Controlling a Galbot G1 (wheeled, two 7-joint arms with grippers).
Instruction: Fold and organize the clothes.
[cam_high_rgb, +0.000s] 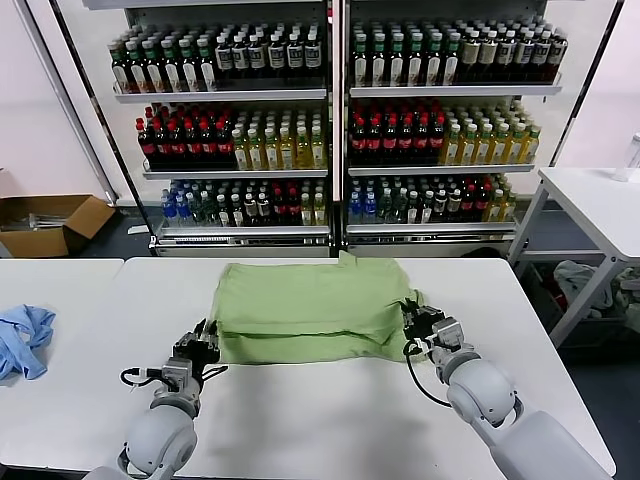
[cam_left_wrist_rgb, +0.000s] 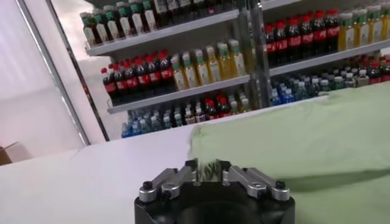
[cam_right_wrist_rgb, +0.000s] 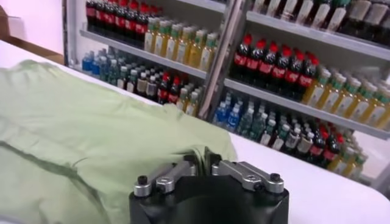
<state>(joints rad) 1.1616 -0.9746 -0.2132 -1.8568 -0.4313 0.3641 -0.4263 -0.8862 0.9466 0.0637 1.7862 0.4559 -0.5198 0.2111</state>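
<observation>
The clothes are one light green shirt (cam_high_rgb: 310, 305), folded into a flat rectangle in the middle of the white table (cam_high_rgb: 330, 420). My left gripper (cam_high_rgb: 205, 335) is at its near left corner and my right gripper (cam_high_rgb: 412, 312) at its near right corner. In the left wrist view the shirt (cam_left_wrist_rgb: 304, 140) reaches into the left gripper (cam_left_wrist_rgb: 207, 167), whose fingers stand slightly apart with a wrinkle of cloth in the gap. In the right wrist view a fold of the shirt (cam_right_wrist_rgb: 91, 122) rises between the narrowly parted fingers of the right gripper (cam_right_wrist_rgb: 204, 159). Collar, buttons and logo are hidden.
A light blue cloth (cam_high_rgb: 22, 338) lies at the table's left edge. Shelves of bottled drinks (cam_high_rgb: 330, 130) stand behind the table. A cardboard box (cam_high_rgb: 50, 222) sits on the floor at the back left. Another white table (cam_high_rgb: 600, 200) stands at the right.
</observation>
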